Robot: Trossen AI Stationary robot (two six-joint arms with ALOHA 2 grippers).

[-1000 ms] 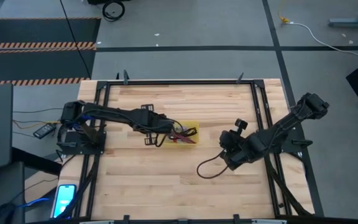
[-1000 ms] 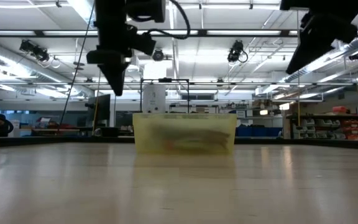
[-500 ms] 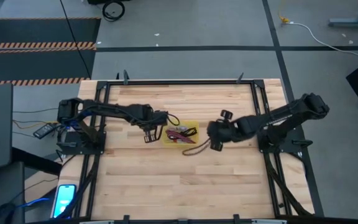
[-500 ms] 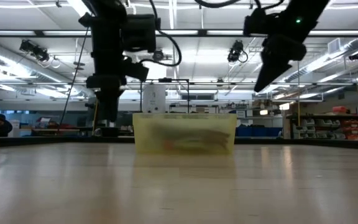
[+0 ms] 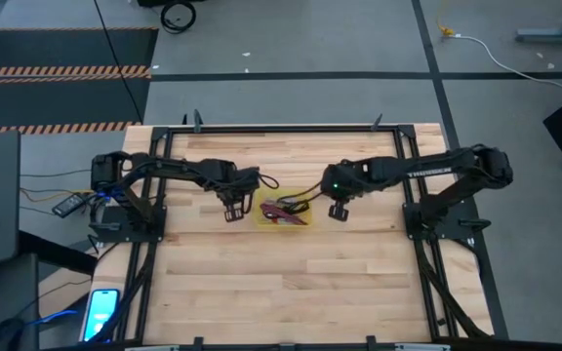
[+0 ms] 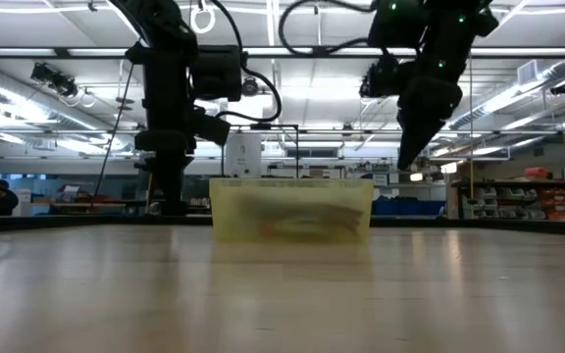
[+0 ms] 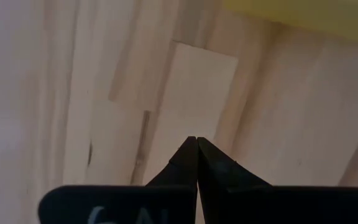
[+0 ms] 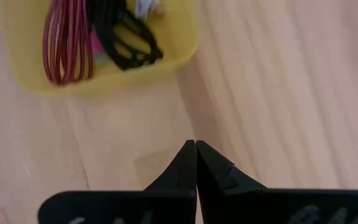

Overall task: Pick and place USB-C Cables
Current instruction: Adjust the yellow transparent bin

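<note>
From my seat, left to right. Left gripper (image 5: 232,210) sits just beside the left end of the yellow bin (image 5: 305,221), low over the table (image 5: 261,283). Its wrist view shows the fingertips (image 7: 196,142) pressed together on nothing, bare wood under them, a corner of the bin at the frame edge.

The bin holds the cables: magenta-red cable (image 8: 67,40) coiled at one end, black cable (image 8: 126,40) next to it, a bit of a pale cable (image 8: 146,7) just visible past the black one. Can't tell a fourth apart. All lie inside the bin, clear of both sets of fingers.

Right gripper (image 5: 339,210) is just beside the bin's right end, above the wood, tips (image 8: 196,146) together and empty. In the low view it hangs above the bin's right edge.

Versus a second ago: right arm was a little farther to the right, its own wrist cable looping from it; now it's at the bin and that loop has moved with it. Left gripper has come down lower beside the bin's left end.
</note>
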